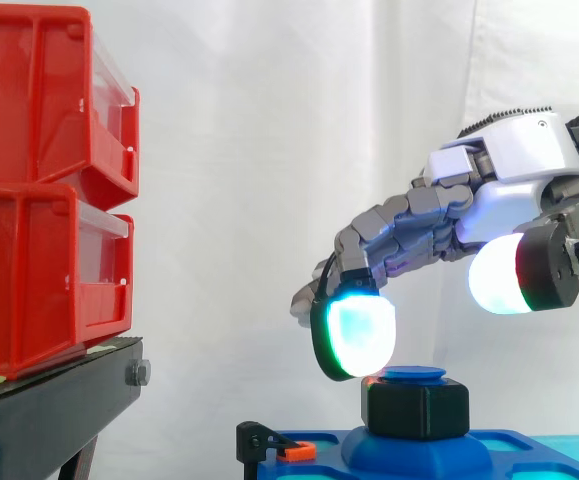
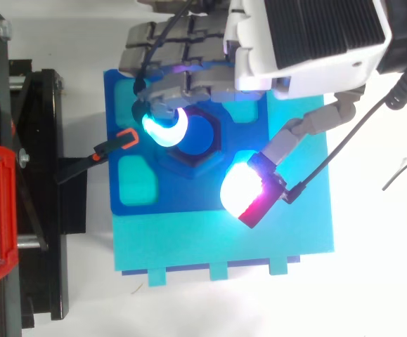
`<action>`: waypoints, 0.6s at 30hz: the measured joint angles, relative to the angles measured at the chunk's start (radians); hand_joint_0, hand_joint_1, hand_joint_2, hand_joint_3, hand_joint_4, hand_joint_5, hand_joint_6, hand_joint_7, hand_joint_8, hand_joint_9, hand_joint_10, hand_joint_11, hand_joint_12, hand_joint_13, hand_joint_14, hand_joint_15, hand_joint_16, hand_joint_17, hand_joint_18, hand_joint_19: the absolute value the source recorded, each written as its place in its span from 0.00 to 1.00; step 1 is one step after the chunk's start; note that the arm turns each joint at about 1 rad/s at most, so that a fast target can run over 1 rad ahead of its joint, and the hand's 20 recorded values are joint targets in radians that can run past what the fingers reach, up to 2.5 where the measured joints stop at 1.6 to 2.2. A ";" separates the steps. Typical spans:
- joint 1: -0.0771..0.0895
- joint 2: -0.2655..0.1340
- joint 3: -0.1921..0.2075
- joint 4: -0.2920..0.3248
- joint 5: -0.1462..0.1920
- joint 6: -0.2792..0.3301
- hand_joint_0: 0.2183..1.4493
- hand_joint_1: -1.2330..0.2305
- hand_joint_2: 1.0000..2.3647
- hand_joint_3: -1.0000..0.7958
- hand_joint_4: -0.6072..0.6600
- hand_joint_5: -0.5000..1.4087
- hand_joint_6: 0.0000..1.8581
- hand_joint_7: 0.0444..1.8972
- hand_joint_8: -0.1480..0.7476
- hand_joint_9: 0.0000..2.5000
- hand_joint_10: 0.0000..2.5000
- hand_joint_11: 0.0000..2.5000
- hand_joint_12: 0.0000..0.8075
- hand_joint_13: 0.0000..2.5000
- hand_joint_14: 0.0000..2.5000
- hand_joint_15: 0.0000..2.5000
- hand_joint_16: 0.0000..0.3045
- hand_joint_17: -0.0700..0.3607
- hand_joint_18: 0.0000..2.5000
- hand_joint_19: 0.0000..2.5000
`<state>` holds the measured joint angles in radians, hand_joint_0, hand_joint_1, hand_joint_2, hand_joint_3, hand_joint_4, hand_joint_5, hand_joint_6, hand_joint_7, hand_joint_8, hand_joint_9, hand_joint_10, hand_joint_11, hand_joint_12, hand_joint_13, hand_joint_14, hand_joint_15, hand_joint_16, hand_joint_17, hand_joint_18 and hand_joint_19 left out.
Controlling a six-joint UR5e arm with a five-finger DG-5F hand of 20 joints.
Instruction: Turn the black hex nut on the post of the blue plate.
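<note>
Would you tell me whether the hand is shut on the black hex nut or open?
Open: the hand hangs above the black hex nut, a fingertip beside its top edge, thumb raised clear.

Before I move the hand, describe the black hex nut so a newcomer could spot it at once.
Find the blue plate beside the black stand. On its central blue post sits the black hex nut, the only dark six-sided piece there.

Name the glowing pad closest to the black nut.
The cyan-green pad, low at the nut's upper left edge in the side view. The white pad with the red rim hangs higher and off to the right.
</note>
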<state>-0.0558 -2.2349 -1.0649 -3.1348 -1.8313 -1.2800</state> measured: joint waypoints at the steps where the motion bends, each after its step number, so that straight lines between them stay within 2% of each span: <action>1: 0.000 0.000 0.005 -0.002 0.000 0.000 0.18 0.44 0.00 0.28 0.65 0.16 0.27 0.59 0.45 0.13 0.00 0.02 0.45 0.10 0.00 0.00 0.19 0.46 0.00 0.00; 11: 0.008 0.000 0.052 -0.040 0.007 0.001 0.17 0.35 0.00 0.28 0.64 0.16 0.27 0.57 0.44 0.14 0.00 0.03 0.45 0.11 0.00 0.00 0.19 0.46 0.01 0.00; 18: 0.023 0.000 0.054 -0.033 0.046 -0.005 0.17 0.28 0.00 0.28 0.63 0.15 0.27 0.53 0.43 0.12 0.00 0.03 0.45 0.11 0.00 0.01 0.19 0.46 0.02 0.00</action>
<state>-0.0325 -2.2353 -1.0110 -3.1681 -1.7855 -1.2849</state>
